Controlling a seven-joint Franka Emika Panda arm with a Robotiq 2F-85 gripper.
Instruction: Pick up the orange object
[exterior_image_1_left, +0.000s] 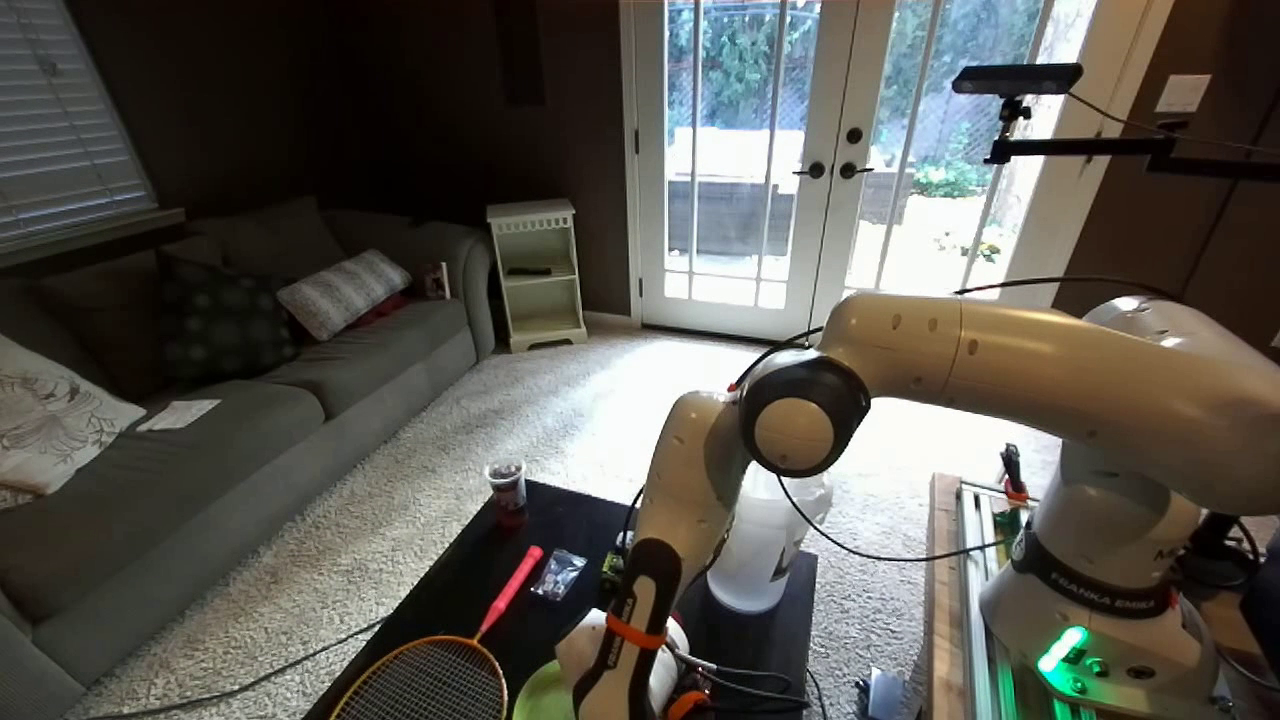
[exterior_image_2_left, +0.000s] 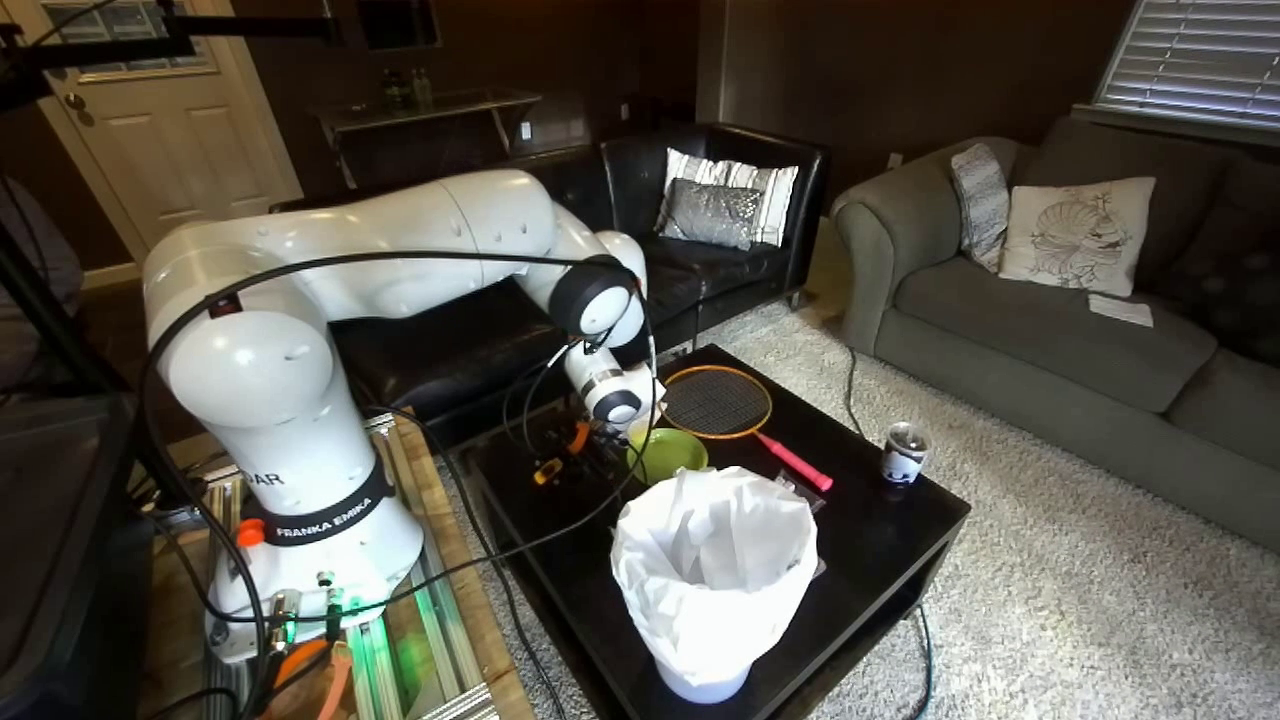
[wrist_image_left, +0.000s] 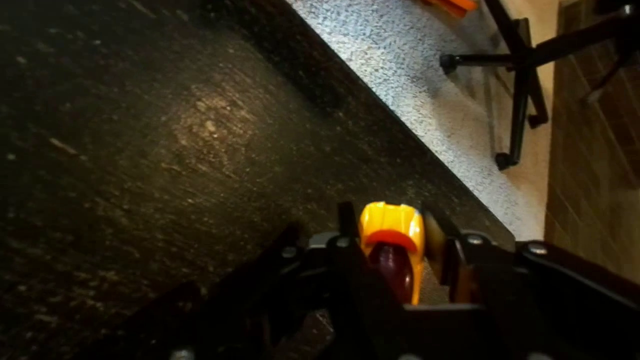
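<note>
My gripper (wrist_image_left: 389, 216) has its jaws partly apart, either side of the yellowy orange object (wrist_image_left: 391, 237), near the edge of the table (wrist_image_left: 160, 165); I can't tell if they squeeze; it looks light, hard and slick; I'd pinch its sides.

Arm (exterior_image_2_left: 430, 240) arched outward and down, its slanted pincer (wrist_image_left: 391, 220) partly closed

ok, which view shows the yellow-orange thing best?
Wrist view: the yellow-orange thing appears large between the gripper fingers, dark red middle visible. In an exterior view it's likely the small yellow patch; nowhere else can I make it out.
</note>
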